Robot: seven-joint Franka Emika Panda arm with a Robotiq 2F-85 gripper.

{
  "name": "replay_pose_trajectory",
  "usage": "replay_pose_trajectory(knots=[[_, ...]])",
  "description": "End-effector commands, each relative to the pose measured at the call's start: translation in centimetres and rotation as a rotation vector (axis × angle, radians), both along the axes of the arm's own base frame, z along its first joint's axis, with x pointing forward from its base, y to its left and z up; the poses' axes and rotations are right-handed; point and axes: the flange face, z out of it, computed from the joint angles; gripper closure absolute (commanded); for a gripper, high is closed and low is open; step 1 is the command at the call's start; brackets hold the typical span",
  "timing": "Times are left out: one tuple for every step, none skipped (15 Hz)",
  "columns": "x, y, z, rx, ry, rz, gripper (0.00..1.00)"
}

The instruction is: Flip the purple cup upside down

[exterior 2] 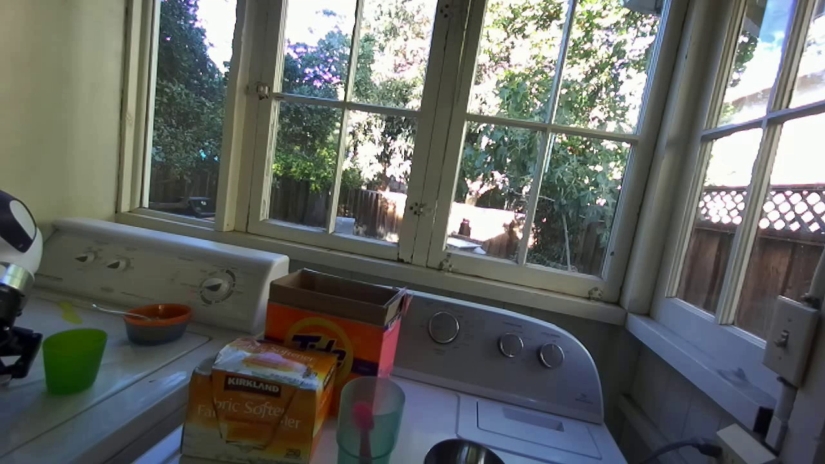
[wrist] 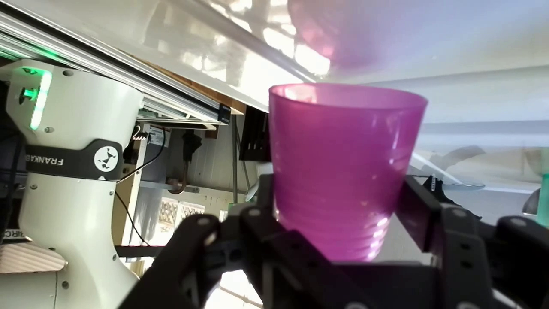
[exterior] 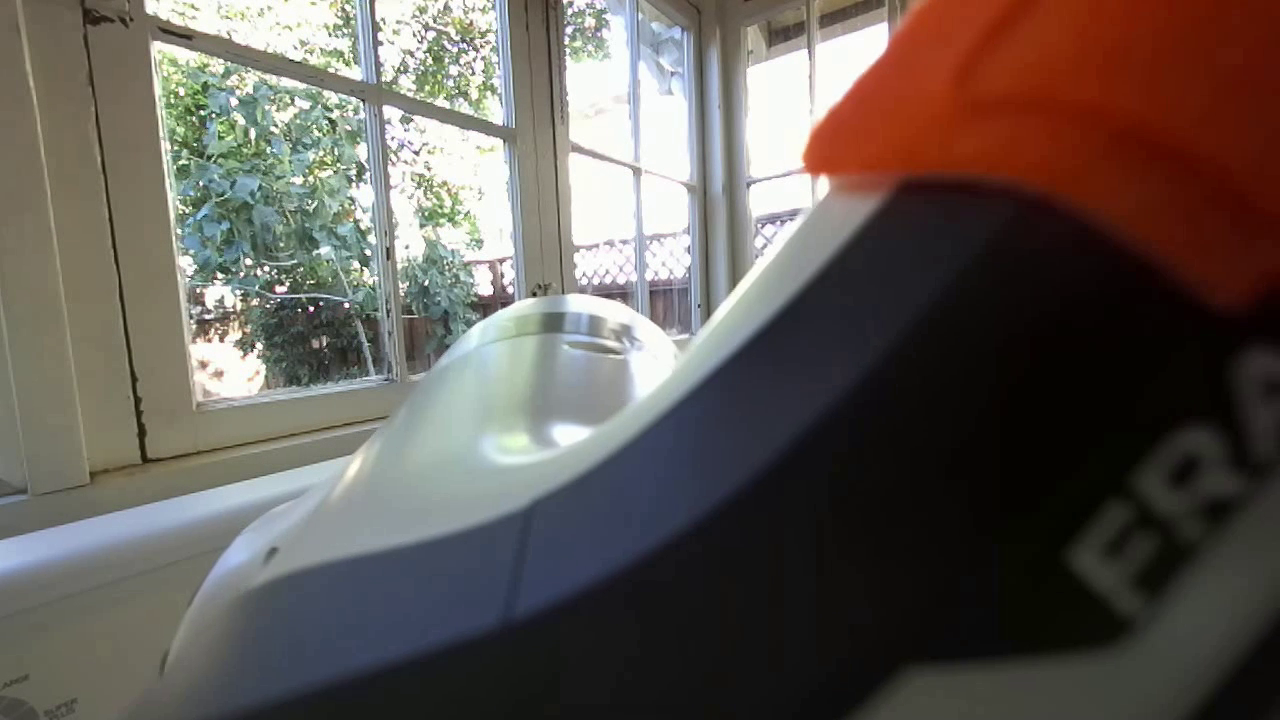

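Observation:
The purple cup [wrist: 345, 146] shows only in the wrist view, whose picture looks upside down. My gripper [wrist: 338, 189] is shut on the cup, one black finger against each side of its lower half. The cup's mouth points away from the palm, towards the glossy white top; its base is by the palm. A pink reflection lies on that top; I cannot tell whether the rim touches it. In an exterior view, the gripper [exterior 2: 18, 361] is at the left edge, low over the white machine's top, and the cup is out of view or hidden there.
A lime-green cup [exterior 2: 74, 361] stands close beside the gripper. An orange-and-grey bowl [exterior 2: 158, 322] with a spoon sits behind it. Further right are a Kirkland box [exterior 2: 258, 406], a Tide box [exterior 2: 380, 335] and a teal cup [exterior 2: 380, 419]. The arm [exterior: 700, 480] blocks much of an exterior view.

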Motion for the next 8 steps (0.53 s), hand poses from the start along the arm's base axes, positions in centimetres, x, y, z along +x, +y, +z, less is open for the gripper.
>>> replay_pose_trajectory(knots=[[0.38,-0.03,-0.91,0.033,-0.010,-0.015,0.54],[0.52,-0.05,-1.09,0.036,-0.012,-0.013,0.54],[0.61,-0.08,-1.22,0.039,-0.012,-0.012,0.54],[0.66,-0.13,-1.22,0.037,-0.013,-0.013,0.54],[0.71,-0.16,-1.22,0.036,-0.013,-0.014,0.54],[0.79,-0.19,-1.24,0.036,-0.014,-0.016,0.54],[0.86,-0.21,-1.25,0.037,-0.015,-0.016,0.54],[0.91,-0.22,-1.24,0.037,-0.017,-0.016,0.54]])
